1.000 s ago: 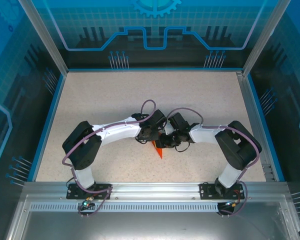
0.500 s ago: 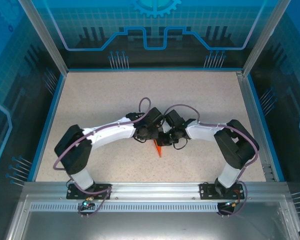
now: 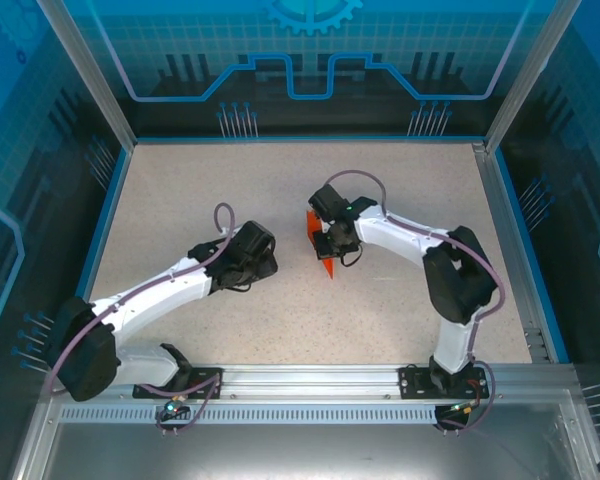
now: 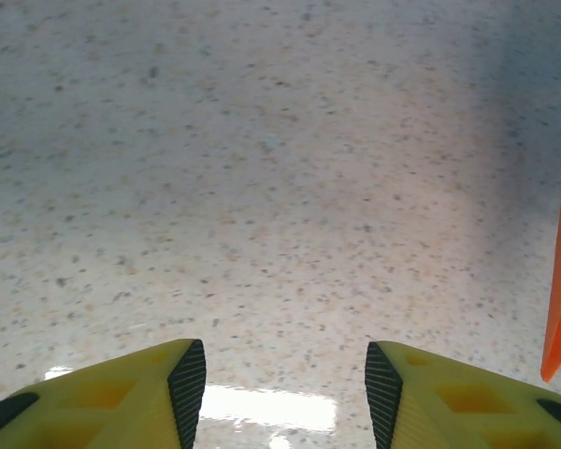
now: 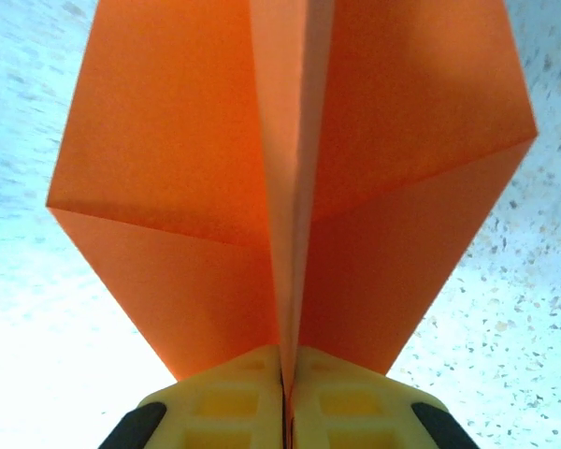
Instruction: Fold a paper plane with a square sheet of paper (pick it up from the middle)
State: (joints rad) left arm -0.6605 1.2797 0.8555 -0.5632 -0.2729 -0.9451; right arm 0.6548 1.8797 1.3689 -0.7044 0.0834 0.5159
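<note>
Pinching the paper plane (image 5: 290,187) by its middle ridge, the right gripper (image 5: 288,379) has its yellow fingers (image 5: 224,412) shut tight on the orange fold, and a wing spreads out on each side. The plane sits near the middle of the table (image 3: 180,200), and I cannot tell if it touches the top. Its long way runs from the far side to the near side, with the pointy end toward the arm bases. The left gripper (image 4: 285,379) is about half open with nothing in it, over bare table. The plane is just to its right, side on, so I think it must reach across. The table is flat and speckled, with blue walls (image 3: 310,60) around it.
</note>
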